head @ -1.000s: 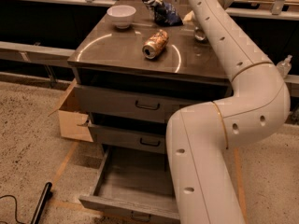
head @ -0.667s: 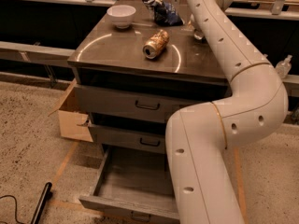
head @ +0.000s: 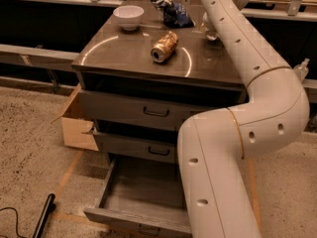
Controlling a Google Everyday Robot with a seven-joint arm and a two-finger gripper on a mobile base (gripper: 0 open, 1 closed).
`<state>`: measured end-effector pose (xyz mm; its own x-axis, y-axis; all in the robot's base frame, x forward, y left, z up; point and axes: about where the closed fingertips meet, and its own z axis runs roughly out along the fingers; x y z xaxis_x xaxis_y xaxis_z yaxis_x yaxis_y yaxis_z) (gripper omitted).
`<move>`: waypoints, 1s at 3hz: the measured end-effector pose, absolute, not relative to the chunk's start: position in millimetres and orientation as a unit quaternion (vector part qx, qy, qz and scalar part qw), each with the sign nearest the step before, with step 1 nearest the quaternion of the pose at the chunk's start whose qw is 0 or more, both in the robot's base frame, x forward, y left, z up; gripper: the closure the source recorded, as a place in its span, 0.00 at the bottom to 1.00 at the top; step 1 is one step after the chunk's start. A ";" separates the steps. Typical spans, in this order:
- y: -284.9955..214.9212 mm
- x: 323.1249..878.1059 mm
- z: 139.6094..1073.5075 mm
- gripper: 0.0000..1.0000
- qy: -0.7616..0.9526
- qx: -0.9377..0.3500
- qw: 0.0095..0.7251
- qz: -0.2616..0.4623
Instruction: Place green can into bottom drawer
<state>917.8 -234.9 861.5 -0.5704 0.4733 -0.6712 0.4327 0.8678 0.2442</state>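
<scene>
The green can does not show in this view. The bottom drawer (head: pixel 141 195) is pulled open at the foot of the grey cabinet, and the part of its inside that I can see is empty. My white arm (head: pixel 257 108) rises from the lower right, covers the drawer's right side and reaches over the cabinet top past the upper edge of the view. The gripper is at the back right of the cabinet top, partly hidden behind the arm. An orange-gold can (head: pixel 164 46) lies on its side on the cabinet top (head: pixel 119 53).
A white bowl (head: pixel 128 17) and a dark blue bag (head: pixel 174 13) stand at the back of the cabinet top. The two upper drawers (head: pixel 148 112) are shut. A cardboard box (head: pixel 77 125) sits at the cabinet's left. A black tool (head: pixel 43 216) lies on the floor.
</scene>
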 end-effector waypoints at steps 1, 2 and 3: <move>-249.0 904.0 900.3 1.00 0.886 0.225 0.403 0.047; -260.9 883.6 931.9 1.00 0.893 0.172 0.410 0.073; -254.4 851.7 946.2 1.00 0.907 0.102 0.392 0.119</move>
<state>851.7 -254.4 946.2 -0.6726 0.2776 -0.6859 0.0917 0.9511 0.2950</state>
